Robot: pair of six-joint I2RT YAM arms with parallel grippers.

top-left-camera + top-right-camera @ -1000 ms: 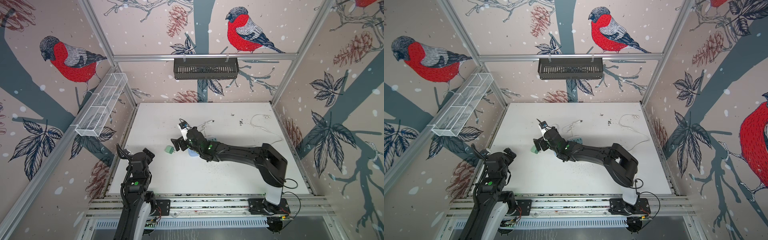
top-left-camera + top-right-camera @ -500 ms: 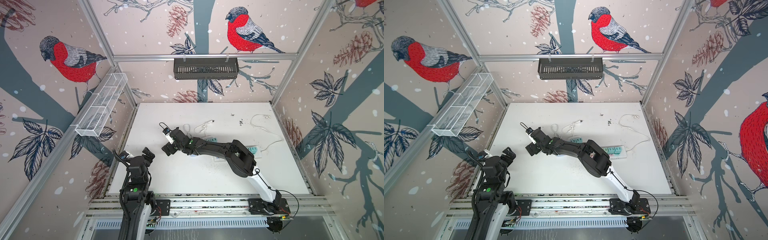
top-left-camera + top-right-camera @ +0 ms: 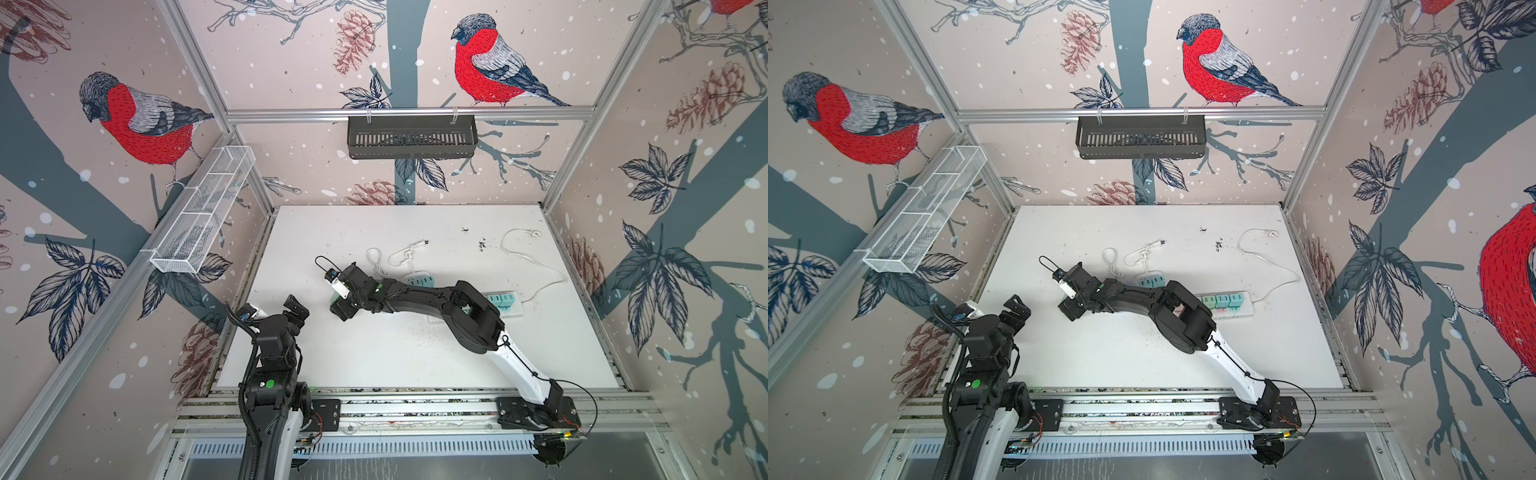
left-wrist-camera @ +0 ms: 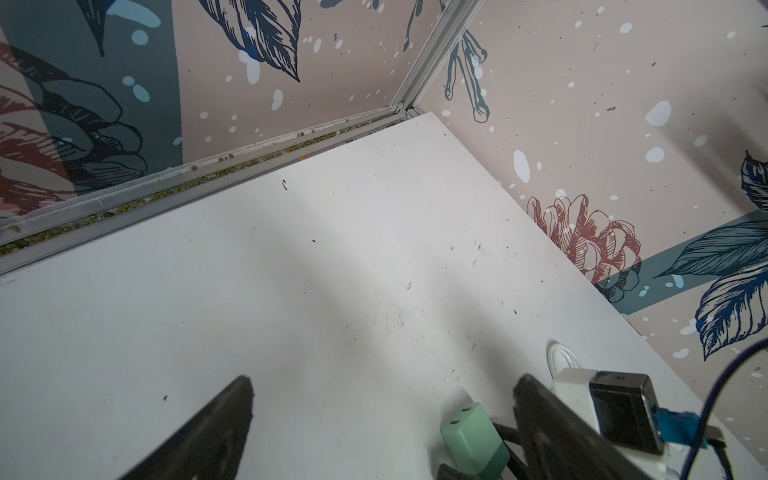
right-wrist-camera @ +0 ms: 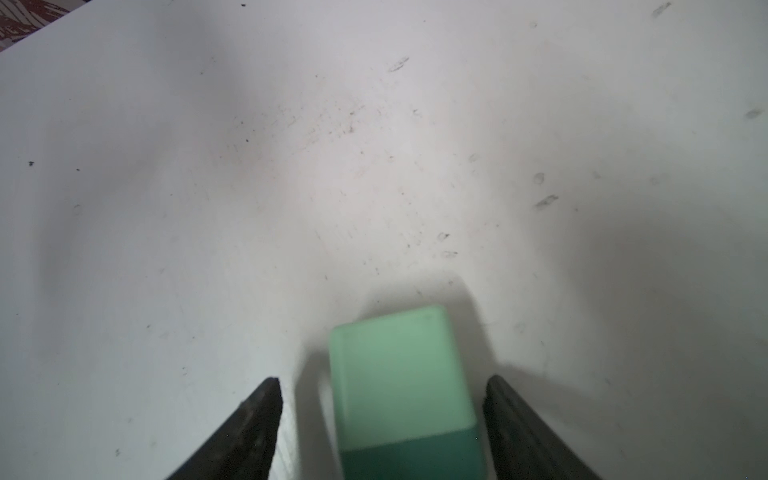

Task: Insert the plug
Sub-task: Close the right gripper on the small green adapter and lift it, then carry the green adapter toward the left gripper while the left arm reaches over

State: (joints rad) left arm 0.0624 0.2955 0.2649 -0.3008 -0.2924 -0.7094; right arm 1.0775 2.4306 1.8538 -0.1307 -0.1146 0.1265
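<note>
The plug (image 5: 403, 382) is a light green block with a darker teal end, lying on the white table. My right gripper (image 5: 382, 386) is open around it, with a gap on each side between the plug and the fingers. In both top views this gripper (image 3: 337, 300) (image 3: 1068, 304) has reached across to the left middle of the table. The left wrist view shows the plug (image 4: 473, 440) with its two slots facing the left gripper. My left gripper (image 4: 382, 382) (image 3: 276, 311) is open and empty, near the table's front left. The white power strip (image 3: 505, 305) (image 3: 1237, 305) lies right of centre, partly behind the right arm.
A teal multi-socket adapter (image 3: 417, 279) with a knotted white cord (image 3: 405, 257) lies behind the right forearm. The strip's white cable (image 3: 536, 266) loops toward the back right. A black basket (image 3: 411, 137) and a white wire shelf (image 3: 208, 208) hang on the walls.
My right arm swung left and lowered over the plug, and its jaws have narrowed around it. The plug has stayed put. The left arm shifted only slightly.
</note>
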